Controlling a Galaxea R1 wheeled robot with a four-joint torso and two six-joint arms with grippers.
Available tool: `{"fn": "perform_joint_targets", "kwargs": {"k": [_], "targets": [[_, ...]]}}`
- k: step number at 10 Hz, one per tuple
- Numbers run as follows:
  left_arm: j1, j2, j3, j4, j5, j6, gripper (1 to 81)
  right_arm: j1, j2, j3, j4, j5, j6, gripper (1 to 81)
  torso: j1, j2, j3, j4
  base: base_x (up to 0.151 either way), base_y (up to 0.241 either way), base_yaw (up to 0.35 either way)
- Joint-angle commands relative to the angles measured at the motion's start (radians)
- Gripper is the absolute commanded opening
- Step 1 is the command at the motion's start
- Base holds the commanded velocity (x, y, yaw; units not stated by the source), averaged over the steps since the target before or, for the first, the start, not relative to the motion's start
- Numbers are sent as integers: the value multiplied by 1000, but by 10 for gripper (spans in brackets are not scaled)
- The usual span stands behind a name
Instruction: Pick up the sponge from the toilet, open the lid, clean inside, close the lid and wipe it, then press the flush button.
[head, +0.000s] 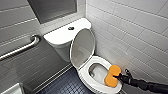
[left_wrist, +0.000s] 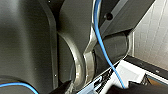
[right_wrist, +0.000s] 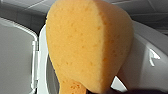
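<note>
With the right gripper (head: 119, 76): clenched on the sponge (head: 112, 75), pinching it at its narrow middle and leaving the wider ends free. Held so, probably, to let the soft part meet the ceramic before the dark fingers do. Reaching in low from the right side, likely because of the white tiled wall (head: 130, 30) just beside the toilet (head: 60, 40), with little room there.

Placed now over the near right part of the seat (head: 88, 79), at the edge of the bowl (head: 98, 72). Touching the rim or just above it; cannot tell which.

As to the lid (head: 82, 47): already up, leaning back toward the tank and leaving the bowl open for the cleaning. Judged from this: in the step of cleaning inside, about the middle of the task, with the closing, the wiping and the flushing not yet done.

On the tank top, the flush button (head: 71, 28), well apart from the sponge.

On the other wall, a metal grab bar (head: 22, 47), away from the work.

A risk to keep in mind: gripped by the narrow middle only, so perhaps bending or slipping out under hard pressing on the smooth rim.

For the left gripper: cannot tell the state. In the left wrist view, dark robot parts and a blue cable (left_wrist: 105, 50) close before the lens.
</note>
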Motion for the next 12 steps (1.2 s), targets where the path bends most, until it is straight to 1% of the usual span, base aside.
{"fn": "perform_joint_targets", "kwargs": {"k": [1, 4, 6, 7, 8, 9, 11, 12], "targets": [[44, 3, 27, 9, 52, 9, 811, -2, -130, 142, 8, 11, 6, 10, 0, 0, 0, 0, 0, 0, 0], [42, 4, 24, 10, 52, 11, 811, -111, -244, 280, 3, 90, 2, 10, 0, 0, 0, 0, 0, 0, 0], [44, 3, 24, 10, 52, 18, 811, -231, -256, 323, 1, 155, -3, 10, 0, 0, 0, 0, 0, 0, 0], [44, 3, 24, 10, 52, 20, 811, -291, -262, 343, 1, 166, -6, 10, 0, 0, 0, 0, 0, 0, 0], [44, -3, 24, 10, 52, 20, 811, -360, -268, 355, -6, 166, -27, 10, 0, 0, 0, 0, 0, 0, 0], [38, -7, 24, 10, 50, 20, 811, -432, -281, 369, -6, 169, -72, 10, 0, 0, 0, 0, 0, 0, 0], [22, -19, 30, 9, 22, 18, 811, -544, -339, 452, -8, 207, -158, 10, 0, 0, 0, 0, 0, 0, 0], [18, -20, 34, 10, 21, 20, 811, -574, -383, 510, -6, 232, -197, 10, 0, 0, 0, 0, 0, 0, 0]]}}
